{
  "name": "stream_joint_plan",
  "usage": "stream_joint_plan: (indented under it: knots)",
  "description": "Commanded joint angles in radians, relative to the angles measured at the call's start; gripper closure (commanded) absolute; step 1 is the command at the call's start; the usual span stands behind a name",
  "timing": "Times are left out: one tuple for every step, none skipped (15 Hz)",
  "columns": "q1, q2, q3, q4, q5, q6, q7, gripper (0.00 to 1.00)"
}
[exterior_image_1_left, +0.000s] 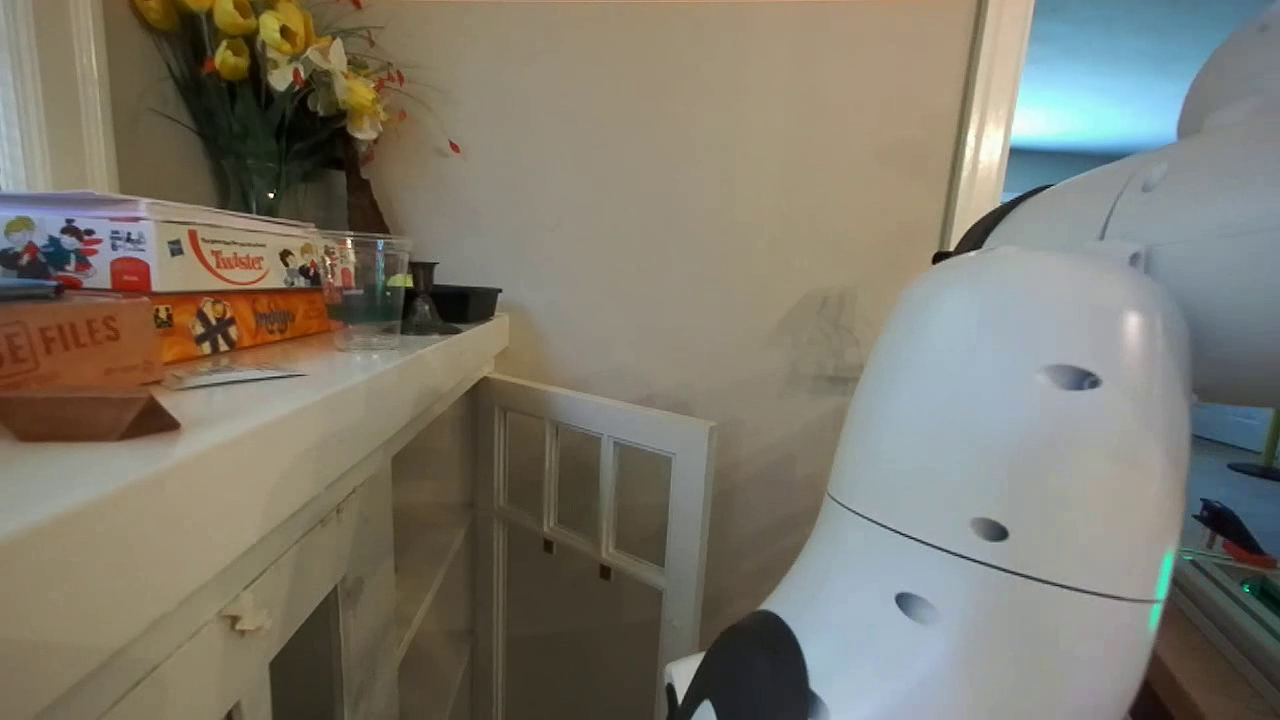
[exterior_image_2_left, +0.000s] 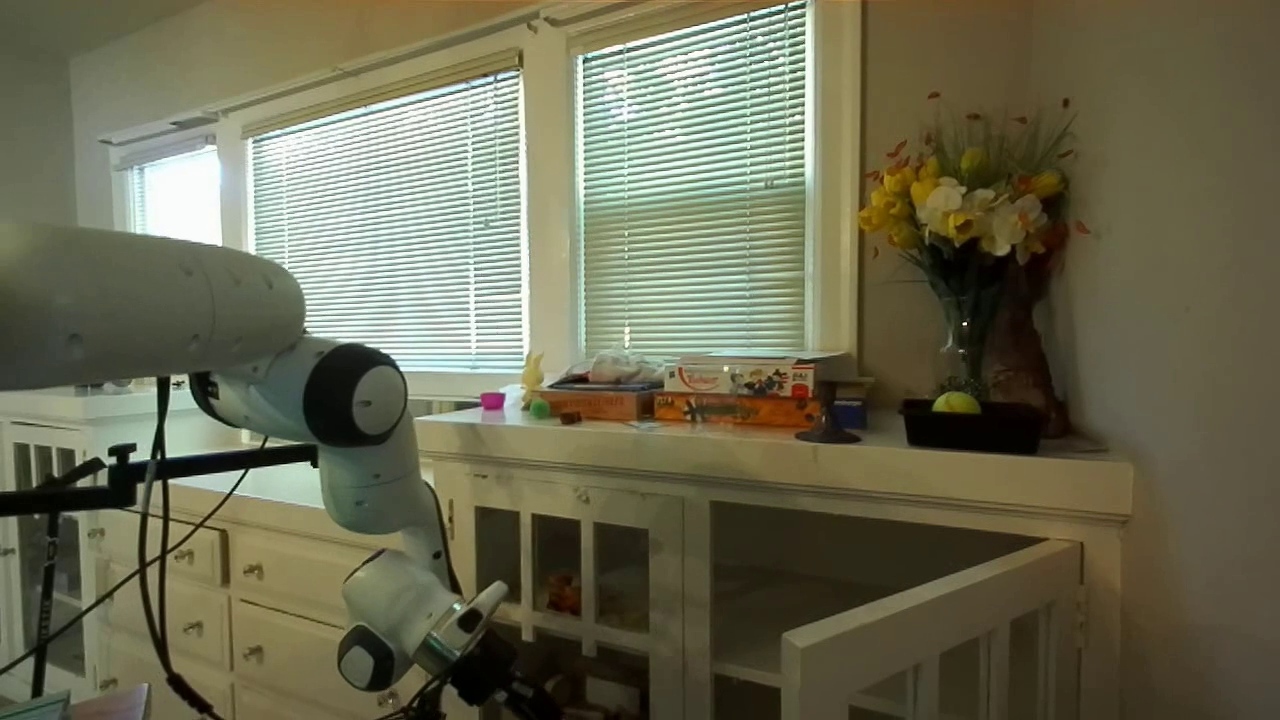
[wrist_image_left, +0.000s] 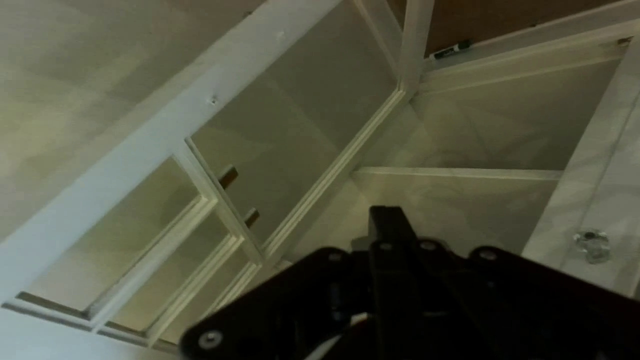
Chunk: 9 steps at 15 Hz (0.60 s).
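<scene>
1. at the front of the cabinet (exterior_image_2_left: 698, 600), the paned door (wrist_image_left: 185, 112) stands swung outward; it is the item most directly beside the gripper (wrist_image_left: 385, 212).
2. gripper state: fingers drawn together, with nothing visible between them. the tips point toward the uncovered interior — contact with the door is not shown.
3. caution: lateral wrist travel could strike the door frame or panes. probable cause: dim light and dark fingers, which make the gap hard to judge.
4. inside the cabinet, a shelf (wrist_image_left: 460, 173) spans the interior. excess forward travel could press the tips against its edge.
5. near the door's lower hinge corner, a marker (wrist_image_left: 450, 51) lies at the cabinet base; door movement could catch or roll it.
6. across the opening, the adjacent door (wrist_image_left: 620, 190) carries a clear knob (wrist_image_left: 594, 245). a wide wrist turn could snag the knob.
7. above, the countertop (exterior_image_1_left: 270, 410) bears a clear cup (exterior_image_1_left: 365, 300), stacked game boxes (exterior_image_1_left: 240, 268) and a black tray (exterior_image_2_left: 972, 435) with a ball (exterior_image_2_left: 957, 402) showing over its rim — a jolt to the cabinet could topple the cup, judged the least stable item.
</scene>
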Motion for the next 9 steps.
stream_joint_plan:
  knots:
    - [-0.077,0.000,0.028,-0.048,-0.038,0.044,0.115,1.00]
    - [-0.092,0.001,0.028,-0.056,-0.037,0.053,0.136,1.00]
    - [-0.068,-0.001,-0.014,-0.065,0.010,0.020,0.155,1.00]
    - [-0.072,-0.001,-0.033,-0.075,0.020,0.008,0.178,1.00]
    - [-0.131,0.001,0.011,-0.090,-0.039,0.054,0.202,1.00]
    - [-0.106,-0.006,-0.031,-0.107,-0.010,0.026,0.227,1.00]
    - [-0.101,-0.010,-0.054,-0.121,0.006,0.008,0.252,1.00]
    - [-0.140,-0.017,-0.030,-0.142,-0.023,0.038,0.272,1.00]
    - [-0.153,-0.026,-0.037,-0.162,-0.028,0.036,0.294,1.00]
